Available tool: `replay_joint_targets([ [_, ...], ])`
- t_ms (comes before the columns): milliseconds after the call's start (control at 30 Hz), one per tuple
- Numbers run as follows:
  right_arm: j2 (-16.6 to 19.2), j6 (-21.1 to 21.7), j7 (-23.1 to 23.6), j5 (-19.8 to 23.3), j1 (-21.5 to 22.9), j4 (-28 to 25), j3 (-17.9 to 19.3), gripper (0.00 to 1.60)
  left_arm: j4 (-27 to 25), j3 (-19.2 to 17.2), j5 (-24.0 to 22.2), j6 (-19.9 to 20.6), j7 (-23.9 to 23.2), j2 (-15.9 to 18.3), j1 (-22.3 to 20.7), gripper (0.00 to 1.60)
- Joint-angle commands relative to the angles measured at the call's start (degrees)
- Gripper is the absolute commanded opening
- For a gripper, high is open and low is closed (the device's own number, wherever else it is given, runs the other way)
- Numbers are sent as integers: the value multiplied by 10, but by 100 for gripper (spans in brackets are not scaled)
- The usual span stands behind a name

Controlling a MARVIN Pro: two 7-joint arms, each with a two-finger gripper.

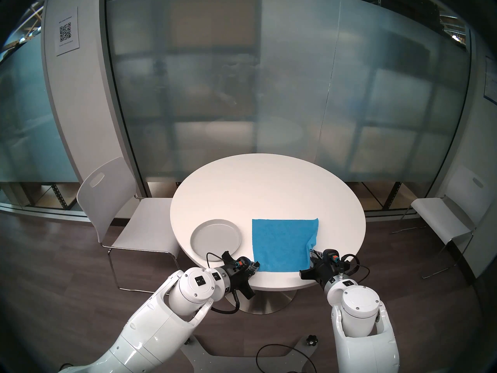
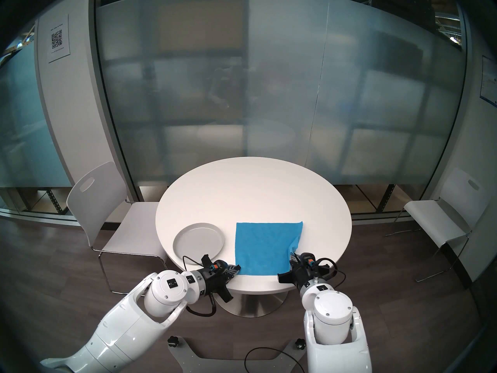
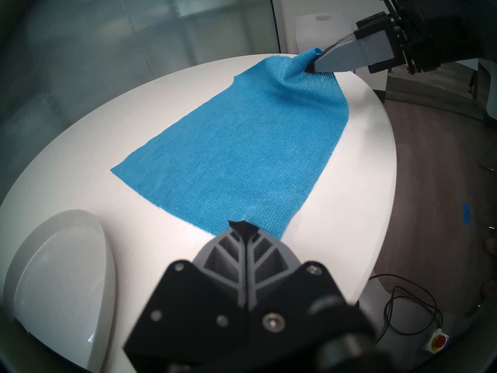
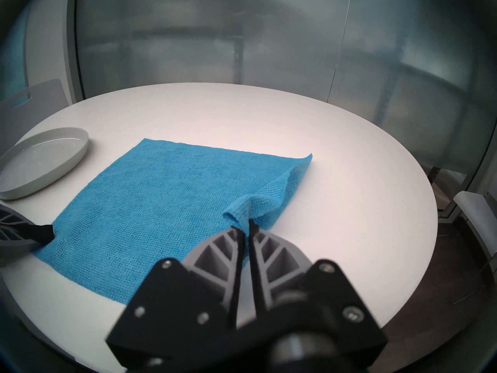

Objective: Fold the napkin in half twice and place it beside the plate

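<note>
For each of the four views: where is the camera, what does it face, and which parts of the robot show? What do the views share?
Head stereo left: high, looking down at the table; both arms show.
Head stereo right: nearly the same picture.
Left wrist: low at the near edge, looking across the napkin; left gripper shut on its near corner, right gripper opposite.
Right wrist: low, facing the glass wall; right gripper lifts a corner.
Shared: napkin, plate, table.
</note>
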Motion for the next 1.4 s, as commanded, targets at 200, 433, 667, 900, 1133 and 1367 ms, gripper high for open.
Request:
replay_joint_targets([
  [200,7,-5,8,-4,37,-2,-29,10,-5,-1,1,-5,2,0,6,0],
  [433,9,-5,16,-7,44,5,-37,8,-4,-3,1,-7,3,-1,7,0],
  [667,15,-4,27,-10,49,7,-50,0,-5,-3,2,-8,2,-1,9,0],
  [900,24,0,44,-14,46,2,-58,0,-6,-4,3,-11,3,-1,10,0],
  [1133,26,-2,55,-12,44,4,-62,0,-8,-4,4,-12,2,-1,12,0],
  [1367,26,-3,58,-14,44,5,-68,0,-9,-4,5,-13,2,-1,14,0],
])
